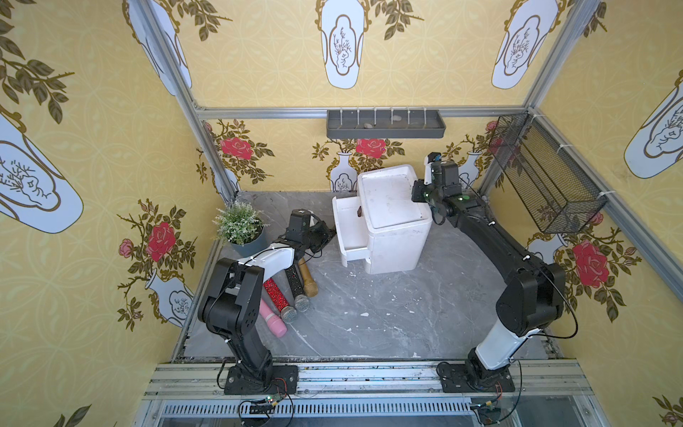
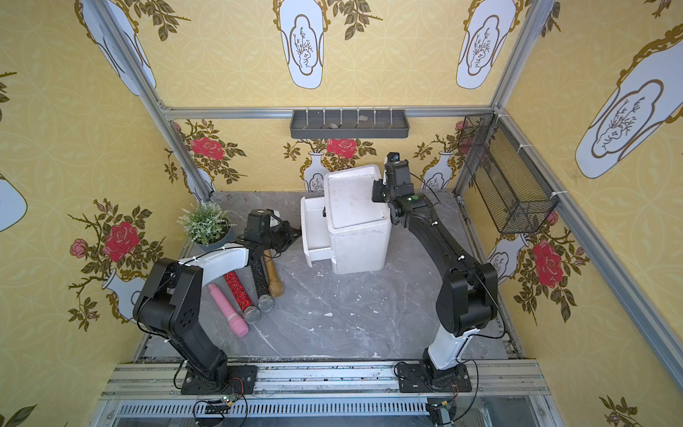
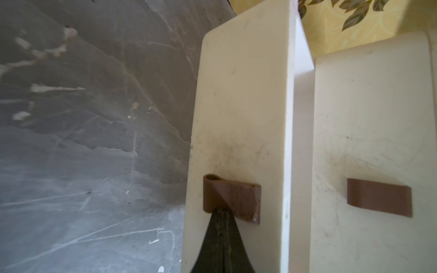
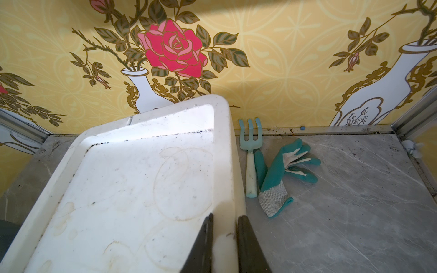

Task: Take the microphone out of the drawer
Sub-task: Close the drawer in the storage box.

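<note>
Jaws of left gripper (image 3: 220, 218) pinch drawer handle (image 3: 233, 198); microphones (image 1: 297, 292) lie under the left arm.

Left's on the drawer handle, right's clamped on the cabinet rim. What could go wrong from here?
1. The right gripper pinches only the thin top rim of the cabinet; a hard pull might slip its jaws.
2. A longer pull takes the left gripper, shut on the handle, toward the microphones under its arm; it may scatter them.
3. The visible part of the drawer shows no microphone; possibly the wrong one.

White drawer (image 1: 349, 229) pulled open; pink, red, black and gold microphones (image 1: 295, 283) lie side by side outside it
</note>
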`<state>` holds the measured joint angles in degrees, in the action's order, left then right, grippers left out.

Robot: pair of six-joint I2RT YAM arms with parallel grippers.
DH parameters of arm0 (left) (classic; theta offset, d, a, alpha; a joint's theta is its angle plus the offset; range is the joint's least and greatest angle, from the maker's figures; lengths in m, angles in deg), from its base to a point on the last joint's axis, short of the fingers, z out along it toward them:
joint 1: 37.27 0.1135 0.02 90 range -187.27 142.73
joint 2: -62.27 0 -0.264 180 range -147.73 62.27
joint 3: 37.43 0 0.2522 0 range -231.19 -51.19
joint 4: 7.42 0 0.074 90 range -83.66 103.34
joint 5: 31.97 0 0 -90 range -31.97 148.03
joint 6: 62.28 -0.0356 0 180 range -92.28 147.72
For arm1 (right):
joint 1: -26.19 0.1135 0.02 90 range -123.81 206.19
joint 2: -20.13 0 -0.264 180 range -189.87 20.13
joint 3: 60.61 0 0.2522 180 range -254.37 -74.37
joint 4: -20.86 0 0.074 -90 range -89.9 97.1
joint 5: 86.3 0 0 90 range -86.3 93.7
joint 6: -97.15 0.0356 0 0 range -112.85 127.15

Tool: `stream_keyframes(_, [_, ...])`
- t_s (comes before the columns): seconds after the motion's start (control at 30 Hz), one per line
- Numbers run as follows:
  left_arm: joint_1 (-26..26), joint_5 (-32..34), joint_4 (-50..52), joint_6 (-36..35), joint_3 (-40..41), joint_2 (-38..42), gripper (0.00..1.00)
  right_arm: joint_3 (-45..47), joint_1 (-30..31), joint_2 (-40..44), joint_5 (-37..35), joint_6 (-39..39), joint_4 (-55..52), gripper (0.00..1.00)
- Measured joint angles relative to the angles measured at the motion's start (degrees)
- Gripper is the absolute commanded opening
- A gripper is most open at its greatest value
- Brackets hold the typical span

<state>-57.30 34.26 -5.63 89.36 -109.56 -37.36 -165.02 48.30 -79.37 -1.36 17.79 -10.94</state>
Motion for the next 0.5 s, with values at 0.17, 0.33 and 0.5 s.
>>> stream_keyframes(0.17, [-1.77,-1.49,-2.14,1.36,-2.69,-2.78,0.00,-0.02,0.00,0.04,-0.13,-0.28,-0.02,0.00])
stream_keyframes(0.33, [-3.69,-2.21,-3.43,2.08,-5.40,-5.73,0.00,0.44,0.04,0.68,-0.24,-0.83,0.35,0.00])
stream_keyframes(0.5, [-5.99,-2.60,-5.64,4.33,-7.08,-7.98,0.00,0.79,-0.20,1.18,-0.13,-1.55,0.59,0.00])
